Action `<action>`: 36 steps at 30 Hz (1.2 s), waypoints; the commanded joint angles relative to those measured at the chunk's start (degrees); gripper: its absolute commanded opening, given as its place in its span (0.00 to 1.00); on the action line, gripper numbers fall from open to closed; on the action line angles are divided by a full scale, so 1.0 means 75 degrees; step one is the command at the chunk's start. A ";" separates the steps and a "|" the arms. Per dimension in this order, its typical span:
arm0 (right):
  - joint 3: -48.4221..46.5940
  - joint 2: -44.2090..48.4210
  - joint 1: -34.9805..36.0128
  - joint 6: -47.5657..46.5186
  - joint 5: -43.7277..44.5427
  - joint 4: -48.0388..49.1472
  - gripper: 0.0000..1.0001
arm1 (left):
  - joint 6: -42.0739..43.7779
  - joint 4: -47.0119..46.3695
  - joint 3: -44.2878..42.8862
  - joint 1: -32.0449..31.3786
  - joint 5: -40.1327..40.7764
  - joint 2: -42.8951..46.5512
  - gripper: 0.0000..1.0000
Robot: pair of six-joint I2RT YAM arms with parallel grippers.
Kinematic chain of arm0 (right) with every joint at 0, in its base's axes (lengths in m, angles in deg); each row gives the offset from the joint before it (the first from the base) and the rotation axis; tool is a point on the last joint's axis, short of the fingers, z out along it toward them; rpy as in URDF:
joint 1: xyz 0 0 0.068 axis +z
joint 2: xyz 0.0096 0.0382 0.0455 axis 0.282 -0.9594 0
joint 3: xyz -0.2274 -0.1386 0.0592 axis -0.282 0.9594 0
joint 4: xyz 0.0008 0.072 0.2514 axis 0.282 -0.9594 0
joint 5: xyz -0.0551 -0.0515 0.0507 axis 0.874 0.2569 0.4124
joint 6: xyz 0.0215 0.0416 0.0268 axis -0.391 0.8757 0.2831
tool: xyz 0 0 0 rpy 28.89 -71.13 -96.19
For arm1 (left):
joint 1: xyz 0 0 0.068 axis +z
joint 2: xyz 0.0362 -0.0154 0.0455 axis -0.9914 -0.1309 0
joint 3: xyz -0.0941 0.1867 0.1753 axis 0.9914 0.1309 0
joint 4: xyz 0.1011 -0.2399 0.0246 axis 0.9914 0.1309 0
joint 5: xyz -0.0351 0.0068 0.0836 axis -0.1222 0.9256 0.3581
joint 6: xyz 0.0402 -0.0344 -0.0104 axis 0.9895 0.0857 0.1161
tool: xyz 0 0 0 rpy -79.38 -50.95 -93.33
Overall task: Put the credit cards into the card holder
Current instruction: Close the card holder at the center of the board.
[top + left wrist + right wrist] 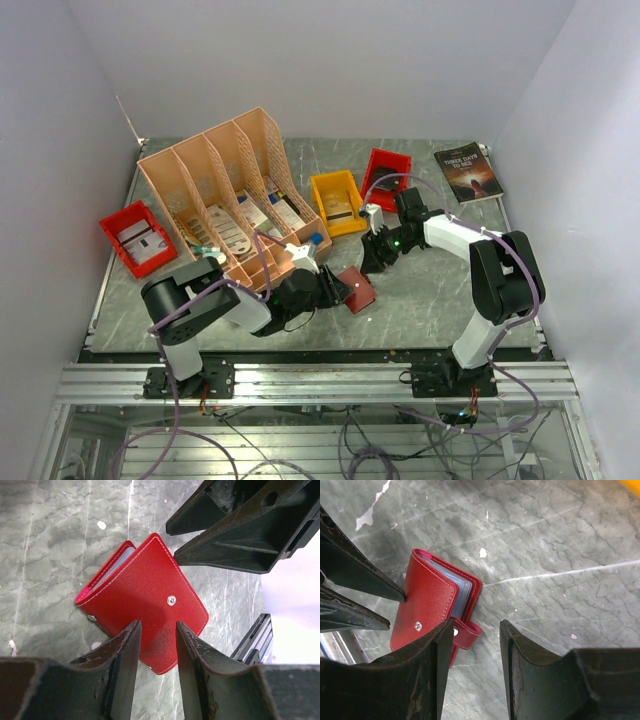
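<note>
The card holder (pixel 358 289) (pixel 145 592) (pixel 427 605) is a small red folding wallet with a metal stud. It lies on the marble table (pixel 430 290), slightly ajar, with bluish clear pockets showing at its edge. My left gripper (pixel 341 290) (pixel 156 627) is open just over its near corner, and the red cover shows through the gap. My right gripper (pixel 376 257) (pixel 476 627) is also open. One of its fingers is over the snap tab, and the tab's end lies between the jaws. I cannot make out the credit cards for sure; a card-sized piece lies in the yellow bin (pixel 337 200).
A peach file rack (pixel 230 185) with leaflets stands at the back left. One red bin (pixel 137 237) sits at the far left and another (pixel 385 177) beside the yellow bin. A dark book (pixel 468 170) lies at the back right. The two grippers' fingers (pixel 235 550) are close together over the card holder.
</note>
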 commanded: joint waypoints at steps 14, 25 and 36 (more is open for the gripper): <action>-0.0299 -0.0120 0.0649 -0.1534 -0.0532 -0.1155 0.34 | 0.0355 0.0555 0.0008 0.0201 -0.0133 0.0118 0.34; -0.0276 0.0666 0.0555 -0.2662 -0.1249 -0.1866 0.31 | 0.1184 0.1210 0.0198 0.0240 -0.0248 0.1182 0.30; 0.1700 0.2463 0.0274 -0.6722 -0.0514 -0.0195 0.57 | 0.1723 0.1885 0.0273 0.0350 -0.0395 0.2418 0.30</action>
